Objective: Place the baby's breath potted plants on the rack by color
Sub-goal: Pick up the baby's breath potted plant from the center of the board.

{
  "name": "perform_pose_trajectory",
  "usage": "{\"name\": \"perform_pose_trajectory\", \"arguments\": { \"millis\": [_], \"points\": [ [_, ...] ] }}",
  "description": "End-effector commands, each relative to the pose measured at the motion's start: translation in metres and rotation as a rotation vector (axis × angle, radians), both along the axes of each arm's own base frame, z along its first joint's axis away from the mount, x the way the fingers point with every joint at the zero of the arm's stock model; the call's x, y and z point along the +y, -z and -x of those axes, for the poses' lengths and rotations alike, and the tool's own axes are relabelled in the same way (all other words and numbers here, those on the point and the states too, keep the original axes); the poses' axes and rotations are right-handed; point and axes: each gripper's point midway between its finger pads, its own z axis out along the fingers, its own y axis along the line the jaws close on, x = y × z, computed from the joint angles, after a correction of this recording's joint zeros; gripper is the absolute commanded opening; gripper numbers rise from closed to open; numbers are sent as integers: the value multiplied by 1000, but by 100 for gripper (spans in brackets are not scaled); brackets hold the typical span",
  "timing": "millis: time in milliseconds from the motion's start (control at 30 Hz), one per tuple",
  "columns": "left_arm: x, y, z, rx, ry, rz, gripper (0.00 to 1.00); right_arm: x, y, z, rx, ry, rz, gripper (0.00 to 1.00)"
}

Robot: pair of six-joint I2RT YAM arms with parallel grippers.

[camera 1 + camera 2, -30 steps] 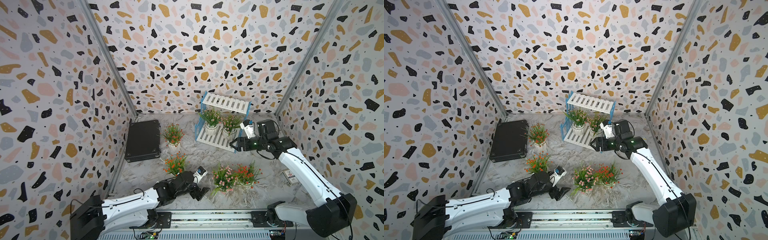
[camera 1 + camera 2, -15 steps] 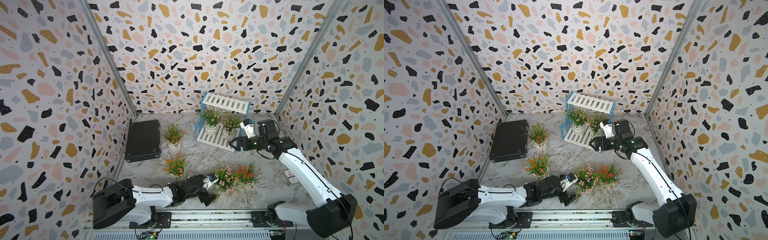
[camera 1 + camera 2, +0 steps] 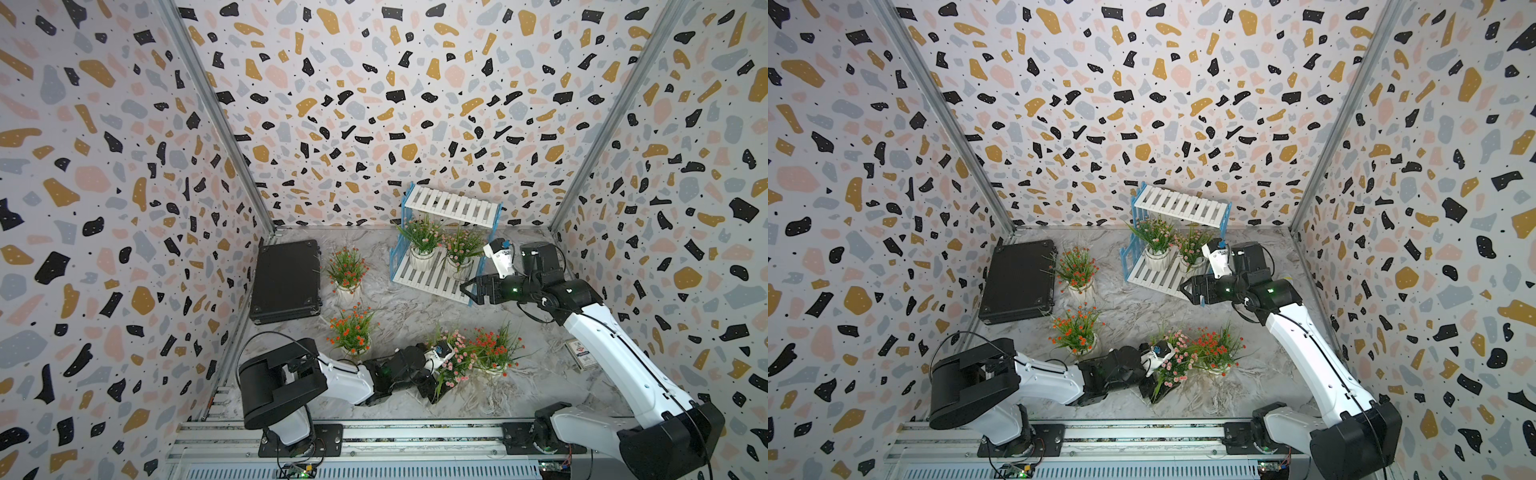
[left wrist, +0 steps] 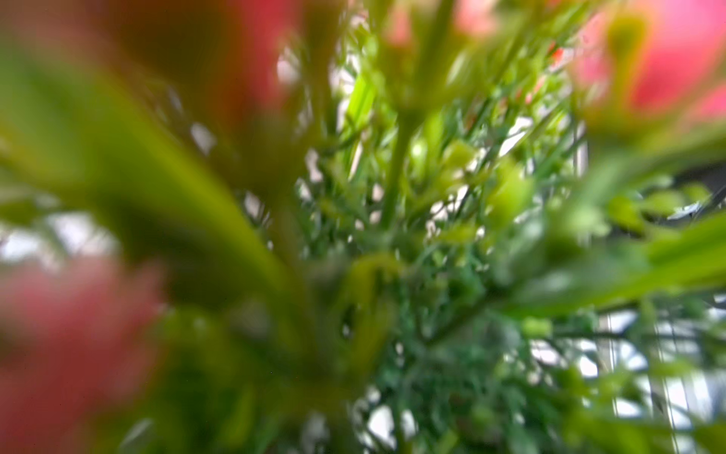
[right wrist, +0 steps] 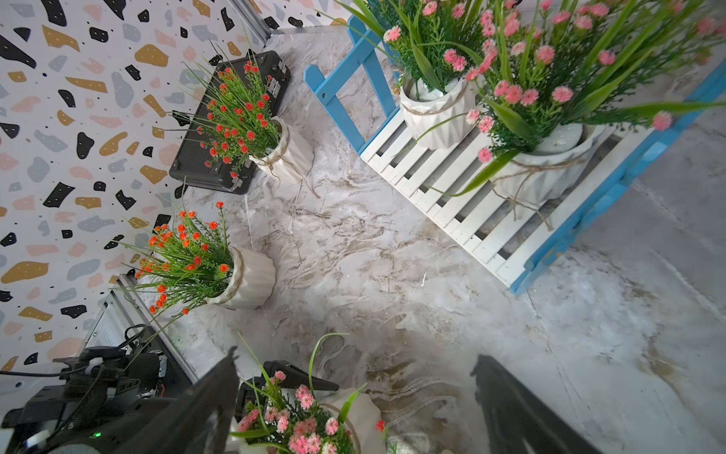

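rack (image 3: 451, 205) at 12 o'clock, long axis 9-to-3. two pink plants (image 3: 422, 237) (image 3: 461, 245) upright on lower shelf. third pink plant (image 3: 457, 361) at 6, tilt unclear, left fingers (image 5: 298, 378) spread in its foliage. right fingers (image 5: 510, 405) wide, empty. red plants (image 3: 347, 266) (image 3: 351, 328) (image 3: 494, 347) upright on counter (image 3: 395, 307). card (image 3: 579, 353) text unreadable.

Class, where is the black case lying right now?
In both top views the black case lies flat by the left wall, beside a red-flowered plant.
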Motion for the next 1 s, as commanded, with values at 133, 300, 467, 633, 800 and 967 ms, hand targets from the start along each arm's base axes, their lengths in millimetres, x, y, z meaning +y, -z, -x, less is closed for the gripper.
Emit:
{"name": "perform_pose_trajectory", "arguments": {
  "millis": [133, 300, 467, 633, 800, 967],
  "points": [
    [-33, -26, -11, -97, 37, 108, 99, 1, -10, 6, -48, -19, -16, 96],
    [-43, -27, -15, -110, 35, 147, 99, -2, -16, 9, -75, -11, -18, 96],
    [-45, -25, -17, -134, 25, 199, 99, -3, -21, 12, -96, -10, -28, 96],
    [-45, -27, -23, -184, 3, 218, 100, -4, -24, 14, -112, -4, -33, 96],
    [-47, -35, -26, -210, -1, 240, 98, -5, -25, 14, -112, 1, -33, 96],
    [-49, -29, -26, -206, 7, 218, 86, -5, -25, 14, -111, 3, -31, 96]
  ]
}}
